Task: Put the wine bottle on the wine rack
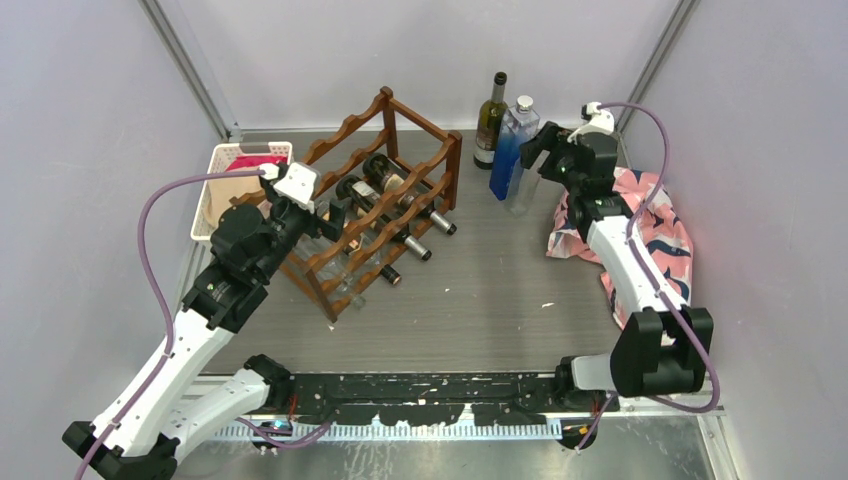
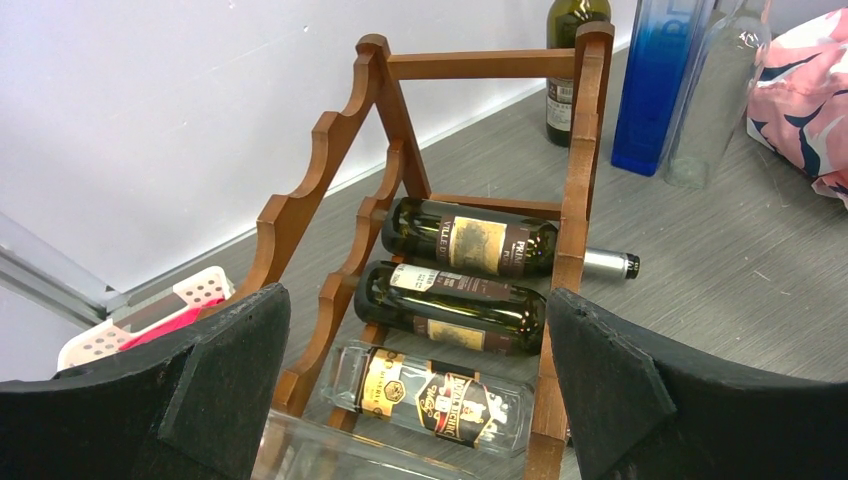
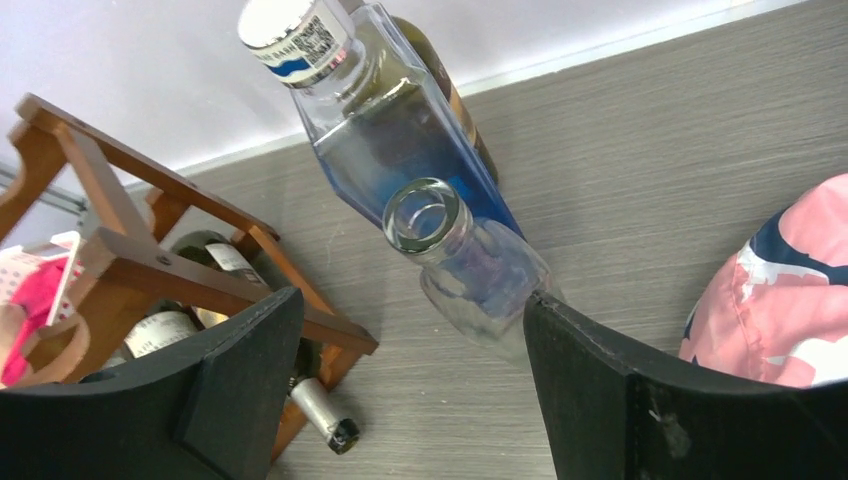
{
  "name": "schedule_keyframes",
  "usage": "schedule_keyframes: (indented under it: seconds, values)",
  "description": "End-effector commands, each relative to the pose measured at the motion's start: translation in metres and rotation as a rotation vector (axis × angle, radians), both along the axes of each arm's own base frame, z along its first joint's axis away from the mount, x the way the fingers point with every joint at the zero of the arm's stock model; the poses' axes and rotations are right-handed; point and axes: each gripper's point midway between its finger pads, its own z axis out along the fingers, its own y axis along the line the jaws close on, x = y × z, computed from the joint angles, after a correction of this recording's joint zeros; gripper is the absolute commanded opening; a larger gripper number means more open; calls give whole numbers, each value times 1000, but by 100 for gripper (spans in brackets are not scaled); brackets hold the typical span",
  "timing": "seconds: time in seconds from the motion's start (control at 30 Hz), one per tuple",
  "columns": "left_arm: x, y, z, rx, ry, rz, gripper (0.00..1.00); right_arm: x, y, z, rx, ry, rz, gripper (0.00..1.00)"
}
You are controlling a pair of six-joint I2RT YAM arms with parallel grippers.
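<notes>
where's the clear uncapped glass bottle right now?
Top view, back right of the table: the clear uncapped glass bottle stands upright beside the blue square bottle, left of the pink patterned cloth, just ahead of the open right tool.

Left arm and right arm: white links, black joints; a purple cable is routed along each.

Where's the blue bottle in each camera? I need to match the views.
Top external: the blue bottle stands at the back, right of centre, next to the dark green bottle.
Left wrist: blue bottle at top right, cut off by the top edge.
Right wrist: blue bottle at upper centre, tilted in the picture.
Shared landmark: the wine rack, left of the bottle in every view.
</notes>
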Motion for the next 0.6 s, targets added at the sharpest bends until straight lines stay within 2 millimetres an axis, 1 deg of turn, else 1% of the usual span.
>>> schedule_keyframes:
  seconds: [0.0,0.03,0.07,0.23,0.33,0.47,0.57]
  values:
    - [-1,-2,24,-52,-77,-16,98,15,-7,18,-82,-22,-1,85]
    - [-1,-3,24,-53,-75,-17,98,16,-9,9,-101,16,-4,85]
    - [-1,-3,23,-53,-74,-19,98,20,-10,5,-117,28,-7,85]
    - [0,-6,21,-57,-64,-30,98,35,-13,-5,-179,51,4,81]
    - [-1,-8,22,-64,-63,-38,97,43,-12,-6,-210,53,20,78]
    - [-5,-9,27,-79,-72,-54,97,50,-12,-1,-238,28,29,74]
    - [-8,-12,32,-106,-72,-72,98,53,-9,2,-258,26,42,70]
